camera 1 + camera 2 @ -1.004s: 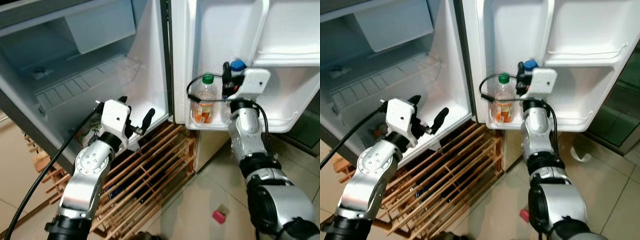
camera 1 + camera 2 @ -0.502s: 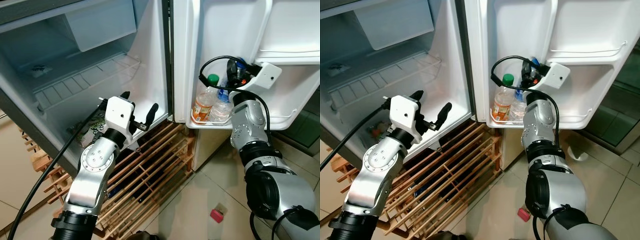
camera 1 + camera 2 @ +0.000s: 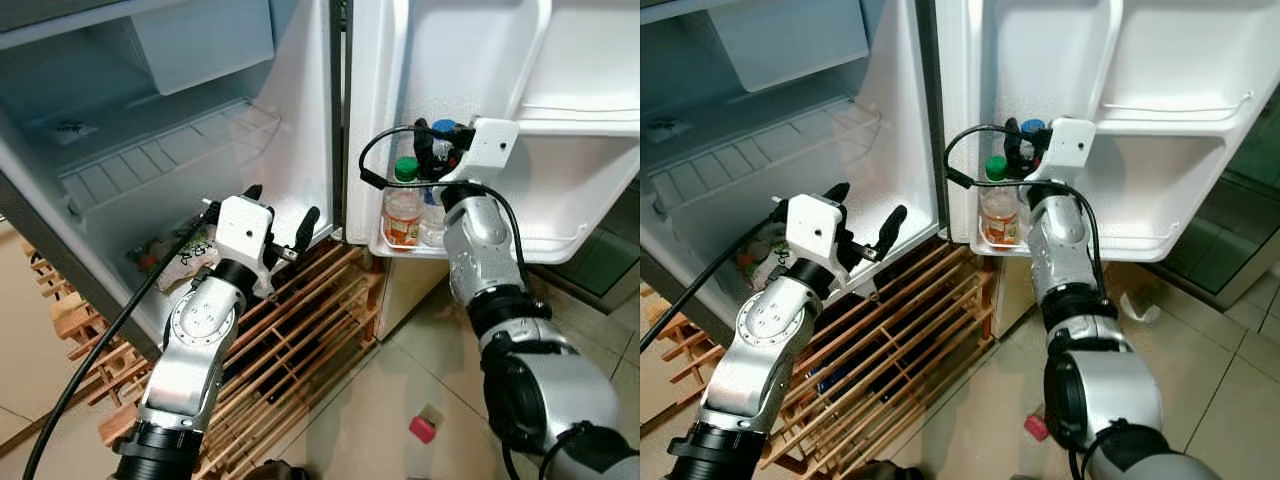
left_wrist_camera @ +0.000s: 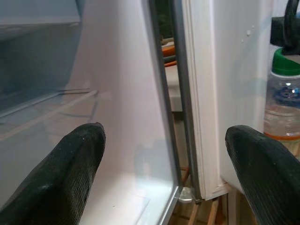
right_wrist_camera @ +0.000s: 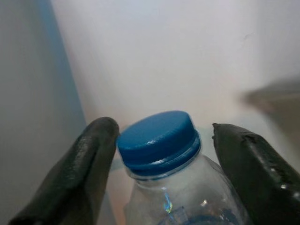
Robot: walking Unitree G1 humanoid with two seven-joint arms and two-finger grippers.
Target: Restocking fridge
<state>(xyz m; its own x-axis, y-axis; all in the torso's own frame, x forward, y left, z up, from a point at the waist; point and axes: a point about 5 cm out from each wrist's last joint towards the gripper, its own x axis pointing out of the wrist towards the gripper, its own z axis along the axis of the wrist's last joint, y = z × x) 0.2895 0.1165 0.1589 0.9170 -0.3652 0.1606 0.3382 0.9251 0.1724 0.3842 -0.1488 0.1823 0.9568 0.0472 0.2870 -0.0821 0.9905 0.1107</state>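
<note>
looking down from the head, the left eye view showed the open fridge (image 3: 180,130) with its door (image 3: 590,180) swung wide, and the door's lower shelf (image 3: 560,245) served as the anchor for everything else. at the hinge end of that shelf stood a green-capped bottle (image 3: 403,200) with an orange label, and just beside it, further along the shelf, a clear blue-capped bottle (image 3: 437,205). the right gripper (image 3: 437,150) sat at the neck of the blue-capped bottle, above the shelf, its fingers spread to either side of the cap. the left gripper (image 3: 280,215) hung well away from the shelf, in front of the fridge's lower cavity, its fingers apart and holding nothing. below the shelf lay a wooden rack (image 3: 300,340) on the tiled floor (image 3: 400,410), with a small pink object (image 3: 422,430) on the tiles. the right eye view gave the same layout, the green cap sitting just beside the right gripper. along the left wrist view, two black fingertips (image 4: 61,173) stood wide apart, framing the fridge's inner wall and the door's edge, with the green-capped bottle beyond. along the right wrist view, the blue cap sat between two black fingers (image 5: 84,173); one seemed to touch the cap, the other stood clear of it, so the grip was not closed.
</note>
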